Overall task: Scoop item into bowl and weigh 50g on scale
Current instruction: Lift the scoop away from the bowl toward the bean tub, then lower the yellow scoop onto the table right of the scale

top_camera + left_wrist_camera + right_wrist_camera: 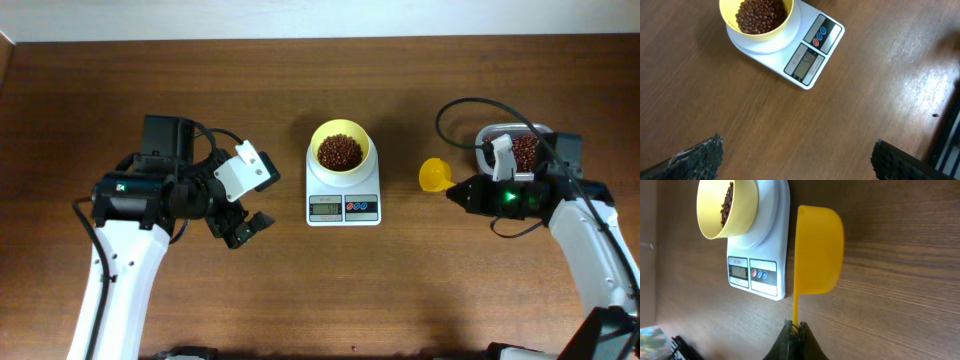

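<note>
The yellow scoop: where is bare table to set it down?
Bare wood: between the scale and the scoop, between the scale and the open left gripper, and in front of the scale. Crowded by the bean container at the right gripper.

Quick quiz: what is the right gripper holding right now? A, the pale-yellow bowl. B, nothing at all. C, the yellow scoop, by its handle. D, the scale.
C: the right gripper is shut on the thin handle of the yellow scoop, while the bowl sits apart from it on the scale.
</note>
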{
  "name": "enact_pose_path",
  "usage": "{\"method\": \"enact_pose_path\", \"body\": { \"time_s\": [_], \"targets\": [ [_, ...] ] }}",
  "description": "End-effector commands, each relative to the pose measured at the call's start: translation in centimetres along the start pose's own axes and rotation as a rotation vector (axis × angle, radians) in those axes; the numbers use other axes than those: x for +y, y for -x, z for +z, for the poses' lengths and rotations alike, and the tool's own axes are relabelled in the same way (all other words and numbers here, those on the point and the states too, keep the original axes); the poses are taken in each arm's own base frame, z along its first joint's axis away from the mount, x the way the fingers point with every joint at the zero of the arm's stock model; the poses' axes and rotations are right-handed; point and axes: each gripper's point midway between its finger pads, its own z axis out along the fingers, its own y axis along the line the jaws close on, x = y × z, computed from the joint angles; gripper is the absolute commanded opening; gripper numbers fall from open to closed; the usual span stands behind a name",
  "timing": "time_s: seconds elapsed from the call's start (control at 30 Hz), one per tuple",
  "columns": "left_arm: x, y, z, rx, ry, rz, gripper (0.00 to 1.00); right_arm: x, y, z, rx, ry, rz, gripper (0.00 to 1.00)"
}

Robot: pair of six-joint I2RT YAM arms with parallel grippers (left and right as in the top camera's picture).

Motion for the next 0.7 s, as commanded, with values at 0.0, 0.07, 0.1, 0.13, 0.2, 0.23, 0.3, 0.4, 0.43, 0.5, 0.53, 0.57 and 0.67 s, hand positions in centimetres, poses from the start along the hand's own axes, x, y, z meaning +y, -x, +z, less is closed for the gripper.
{"method": "enact_pose_path", "body": {
  "time_s": [0.0,0.07,0.1,0.13,0.2,0.23,0.3,0.4,0.43,0.5,0.53,0.57,0.67],
  "targets": [
    [0.0,0.4,-0.1,-0.017,-0.006,0.020,0.99,-1.2,-0.6,0.3,-0.031,0.032,0.115,0.04],
    [0.0,0.4,-0.1,-0.017,-0.006,0.020,0.99,-3.0,-1.3,0.2,-0.053,0.017,0.163,0.04],
    [0.0,0.4,-0.1,-0.017,-0.006,0.020,0.99,-3.8,-1.7,0.0,-0.061,0.009,0.189,0.04],
    [0.0,0.4,-0.1,-0.017,-0.006,0.021,0.99,-4.5,-2.1,-0.2,-0.069,0.009,0.219,0.04],
    [0.0,0.4,-0.1,-0.017,-0.006,0.020,0.99,-5.1,-2.5,-0.6,-0.089,0.035,0.261,0.04],
    [0.0,0.4,-0.1,-0.017,-0.006,0.020,0.99,-5.3,-2.6,-0.7,-0.094,0.038,0.263,0.04],
    [0.0,0.4,-0.1,-0.017,-0.006,0.020,0.99,-5.4,-2.6,-0.7,-0.094,0.036,0.265,0.05],
    [0.0,0.4,-0.1,-0.017,-0.006,0.021,0.99,-5.6,-3.0,-0.6,-0.085,0.021,0.268,0.09],
    [0.0,0.4,-0.1,-0.017,-0.006,0.020,0.99,-5.9,-3.1,-0.6,-0.081,0.007,0.272,0.09],
    [0.0,0.4,-0.1,-0.017,-0.006,0.020,0.99,-6.2,-3.4,-0.6,-0.072,-0.016,0.280,0.09],
    [0.0,0.4,-0.1,-0.017,-0.006,0.021,0.99,-6.2,-3.5,-0.6,-0.068,-0.015,0.284,0.09],
    [0.0,0.4,-0.1,-0.017,-0.006,0.021,0.99,-6.1,-3.6,-0.5,-0.065,-0.013,0.287,0.09],
    [0.0,0.4,-0.1,-0.017,-0.006,0.021,0.99,-6.0,-5.1,-0.5,-0.009,-0.020,0.342,0.09]
  ]
}}
